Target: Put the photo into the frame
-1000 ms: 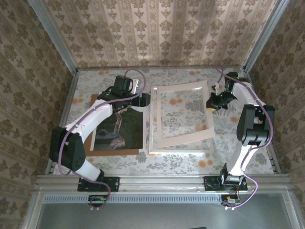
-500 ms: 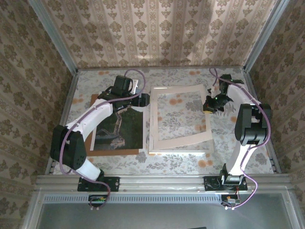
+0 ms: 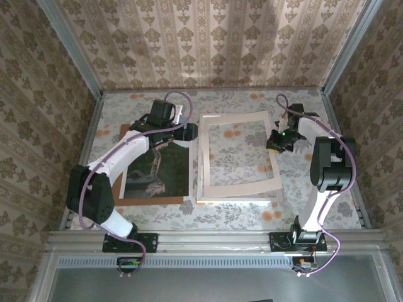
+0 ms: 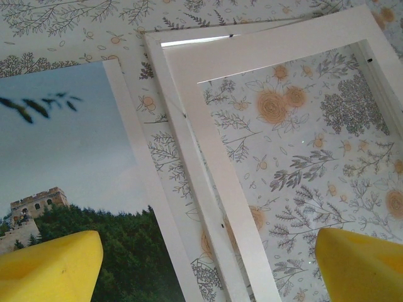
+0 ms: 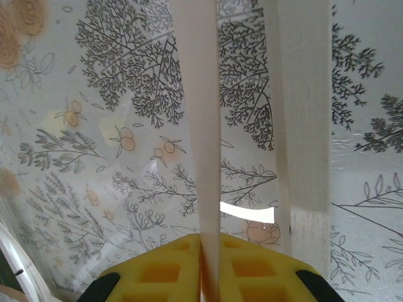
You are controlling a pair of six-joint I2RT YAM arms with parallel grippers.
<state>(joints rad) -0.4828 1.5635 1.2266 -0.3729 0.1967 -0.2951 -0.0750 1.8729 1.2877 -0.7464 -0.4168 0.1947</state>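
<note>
White cardboard mat edge-on between clenched yellow foam pads of right claw; left claw agape above glossy photo.

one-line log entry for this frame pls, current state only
left gripper: open, above photo right edge | right gripper: shut on mat right edge | mat: askew over frame | photo: on brown board, not in frame

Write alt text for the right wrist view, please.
The right gripper has its yellow pads shut on the thin edge of a white mat, which runs straight up the middle of the view. A wider white strip stands to its right, over a leaf-and-flower patterned table cover.
</note>
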